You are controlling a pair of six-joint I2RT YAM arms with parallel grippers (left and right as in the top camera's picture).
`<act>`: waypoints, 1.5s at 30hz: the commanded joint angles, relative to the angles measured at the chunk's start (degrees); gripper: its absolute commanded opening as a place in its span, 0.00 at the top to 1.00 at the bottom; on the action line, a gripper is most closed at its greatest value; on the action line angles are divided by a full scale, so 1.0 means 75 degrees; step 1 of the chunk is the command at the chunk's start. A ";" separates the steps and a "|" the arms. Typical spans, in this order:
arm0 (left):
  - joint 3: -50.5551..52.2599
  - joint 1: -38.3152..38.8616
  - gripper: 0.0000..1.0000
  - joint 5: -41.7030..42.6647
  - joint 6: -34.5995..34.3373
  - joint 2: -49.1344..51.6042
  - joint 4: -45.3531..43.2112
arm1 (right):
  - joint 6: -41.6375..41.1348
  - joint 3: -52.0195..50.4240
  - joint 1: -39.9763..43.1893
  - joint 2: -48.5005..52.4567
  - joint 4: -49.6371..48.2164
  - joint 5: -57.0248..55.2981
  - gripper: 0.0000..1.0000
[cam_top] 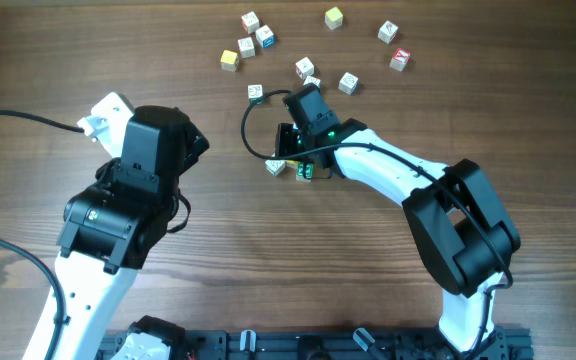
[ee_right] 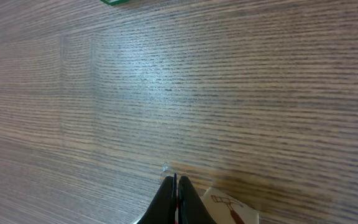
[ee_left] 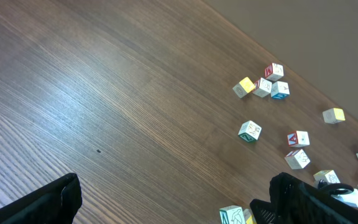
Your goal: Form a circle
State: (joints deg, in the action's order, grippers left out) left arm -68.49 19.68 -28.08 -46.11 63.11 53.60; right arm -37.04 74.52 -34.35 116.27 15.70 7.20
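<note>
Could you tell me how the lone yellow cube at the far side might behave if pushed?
The yellow cube rests on a flat face, so it would probably slide rather than roll. It looks small and solid, so likely light and stiff. On the smooth table, an off-centre push may well spin it.

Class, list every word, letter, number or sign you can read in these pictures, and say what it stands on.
None can be read for certain.
Loose cubes: coloured marks on their faces, too small to read.
Green-edged cube: mark blurred.
White cube by the right fingers: a small drawing, no legible letter.
</note>
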 commanded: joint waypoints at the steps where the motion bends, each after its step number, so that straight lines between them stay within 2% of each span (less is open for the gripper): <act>1: -0.0085 -0.0064 0.00 -0.0128 0.0119 0.0009 -0.0017 | -0.0073 0.0119 0.0009 0.0070 0.0122 -0.0152 0.95; 11: -0.0085 -0.0064 0.00 -0.0128 0.0119 0.0009 -0.0017 | 0.0361 0.0119 0.0012 0.0070 -0.0119 0.0274 0.95; 35: -0.0085 -0.0064 0.00 -0.0128 0.0119 0.0009 -0.0017 | 0.0338 0.0119 0.0009 0.0070 0.0423 0.0458 0.95; 45: -0.0085 -0.0064 0.00 -0.0128 0.0119 0.0009 -0.0017 | 0.0530 0.0137 0.0047 -0.0560 -0.0198 0.0192 0.96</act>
State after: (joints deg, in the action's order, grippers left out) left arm -68.49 19.68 -28.08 -46.11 63.11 53.60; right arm -34.33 74.52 -34.33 116.11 14.28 10.09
